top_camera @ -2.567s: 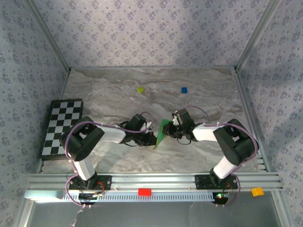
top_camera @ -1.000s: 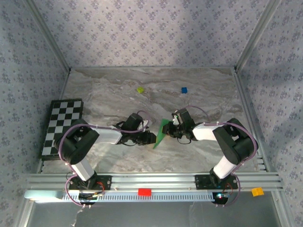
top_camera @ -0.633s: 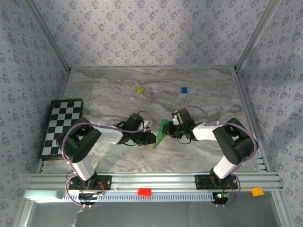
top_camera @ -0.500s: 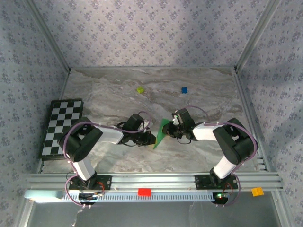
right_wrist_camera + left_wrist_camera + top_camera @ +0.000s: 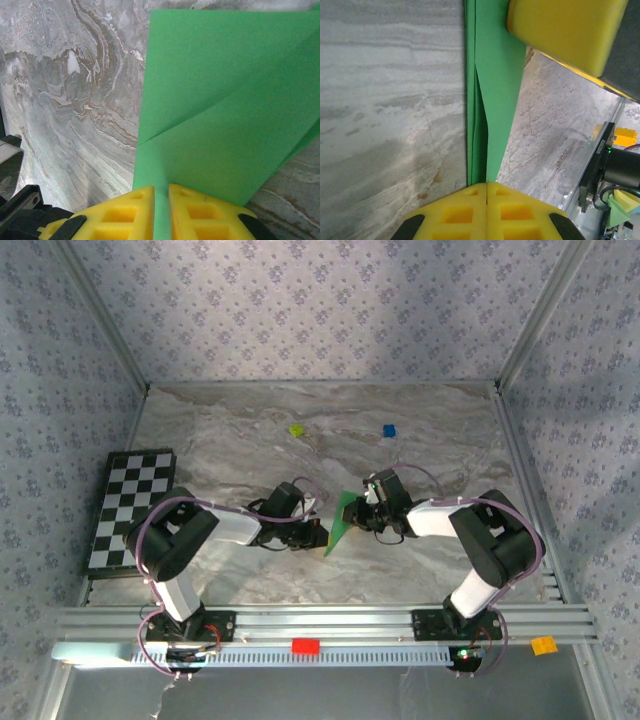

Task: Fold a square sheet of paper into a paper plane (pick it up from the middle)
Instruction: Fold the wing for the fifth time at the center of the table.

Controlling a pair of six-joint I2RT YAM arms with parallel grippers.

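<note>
The square sheet of paper (image 5: 343, 519) is bright green and folded into layers. It stands on edge above the table's middle, between both grippers. My left gripper (image 5: 322, 533) comes from the left, shut on the paper's lower edge. In the left wrist view its fingertips (image 5: 470, 192) meet around the edge-on folded paper (image 5: 495, 90), with a finger of the right gripper (image 5: 565, 30) beyond. My right gripper (image 5: 364, 512) comes from the right, part open around the other edge. In the right wrist view the paper (image 5: 225, 100) shows a diagonal crease and passes between the fingers (image 5: 135, 200).
A black-and-white checkerboard (image 5: 130, 508) lies at the table's left edge. A small yellow-green block (image 5: 296, 429) and a blue block (image 5: 389, 430) sit further back. On the front rail are a red block (image 5: 305, 645) and an orange block (image 5: 543, 644). Patterned walls enclose the table.
The left gripper has closed onto the paper's edge and its arm has shifted slightly. The right gripper and the paper have stayed in place.
</note>
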